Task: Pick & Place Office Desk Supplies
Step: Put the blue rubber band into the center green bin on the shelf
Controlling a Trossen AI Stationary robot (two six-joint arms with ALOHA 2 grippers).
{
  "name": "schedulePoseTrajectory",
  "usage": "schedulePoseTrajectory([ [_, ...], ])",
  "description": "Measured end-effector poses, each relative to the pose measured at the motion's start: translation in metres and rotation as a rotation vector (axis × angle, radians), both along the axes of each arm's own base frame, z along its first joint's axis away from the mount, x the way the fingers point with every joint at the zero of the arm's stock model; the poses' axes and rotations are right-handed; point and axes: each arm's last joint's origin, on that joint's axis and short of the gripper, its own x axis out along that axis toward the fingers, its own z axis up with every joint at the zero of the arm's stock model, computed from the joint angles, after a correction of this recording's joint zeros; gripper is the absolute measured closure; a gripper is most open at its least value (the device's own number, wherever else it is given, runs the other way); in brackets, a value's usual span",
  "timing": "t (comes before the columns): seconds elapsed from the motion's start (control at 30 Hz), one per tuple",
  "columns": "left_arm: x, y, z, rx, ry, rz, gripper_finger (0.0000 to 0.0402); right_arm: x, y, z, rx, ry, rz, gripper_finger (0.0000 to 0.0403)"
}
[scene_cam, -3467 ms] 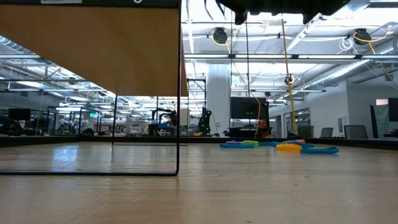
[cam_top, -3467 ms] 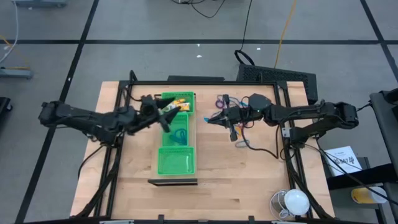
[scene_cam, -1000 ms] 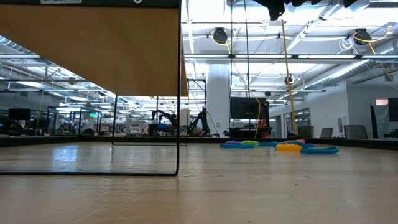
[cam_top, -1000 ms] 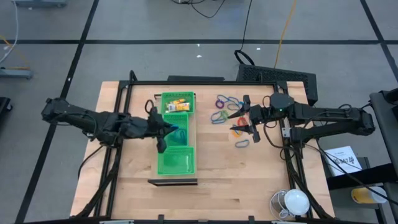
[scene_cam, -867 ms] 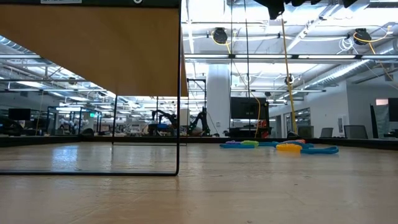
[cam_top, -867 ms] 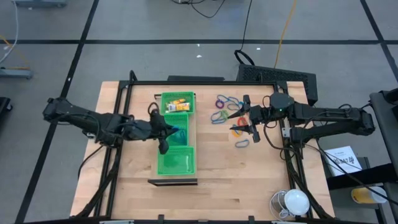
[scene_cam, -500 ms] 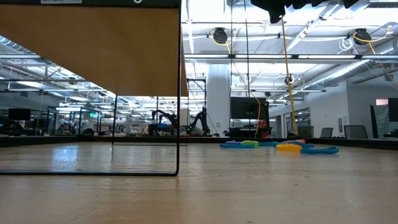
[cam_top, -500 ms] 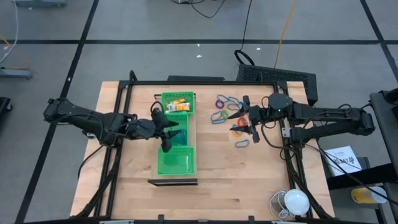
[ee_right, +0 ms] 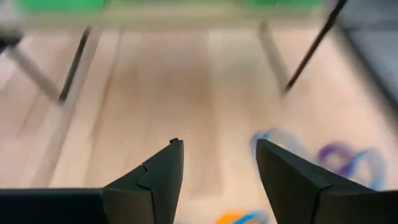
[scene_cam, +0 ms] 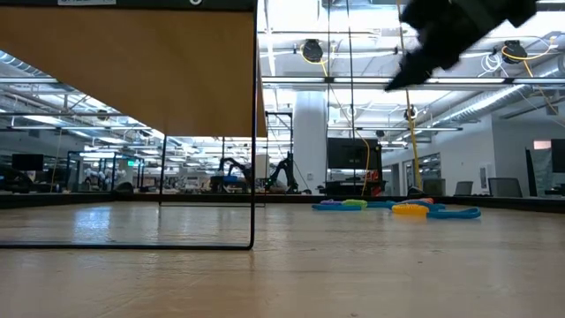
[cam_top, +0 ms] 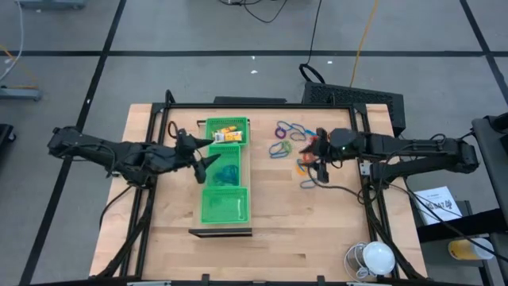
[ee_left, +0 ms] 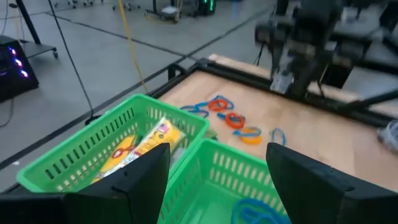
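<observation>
Left hand [cam_top: 202, 163] open — blue loop [cam_top: 229, 171] lying in tray [cam_top: 225, 208].

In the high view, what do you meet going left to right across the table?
Left gripper with open jaws → green tray → loose coloured loops → right gripper, jaws open, empty, over the loops.
</observation>
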Motion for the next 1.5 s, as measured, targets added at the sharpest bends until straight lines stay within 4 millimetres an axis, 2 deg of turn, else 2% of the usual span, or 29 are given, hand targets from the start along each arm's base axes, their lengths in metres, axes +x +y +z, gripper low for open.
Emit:
schedulePoseTrajectory([
  [0.17,-0.004,0.008,-0.016,-0.023,-0.052,0.024,0.0123,-0.012,0.006,-0.052,0.177,0.165,0.057,0.0215],
  [0.33,-0.002,0.013,-0.017,-0.034,-0.075,0.043,0.0123,-0.033,0.013,-0.111,0.208,0.291,0.086,0.0216],
  [0.5,-0.001,0.014,-0.015,-0.041,-0.098,0.043,0.0123,-0.05,0.018,-0.149,0.21,0.287,0.099,0.0216],
  [0.7,-0.001,0.014,-0.012,-0.047,-0.136,0.04,0.0123,-0.055,0.016,-0.163,0.152,0.204,0.037,0.0216],
  [1.0,0.0,0.014,-0.01,-0.044,-0.15,0.039,0.0123,-0.06,0.015,-0.17,0.03,0.25,0.035,0.024],
  [1.17,0.0,0.014,-0.01,-0.044,-0.15,0.039,0.0123,-0.06,0.018,-0.172,0.006,0.26,0.05,0.0285],
  [1.4,0.0,0.014,-0.01,-0.04,-0.145,0.038,0.0124,-0.06,0.021,-0.172,0.001,0.262,0.076,0.0388],
  [1.5,0.0,0.014,-0.01,-0.039,-0.143,0.038,0.0124,-0.06,0.023,-0.172,0.014,0.253,0.068,0.0396],
])
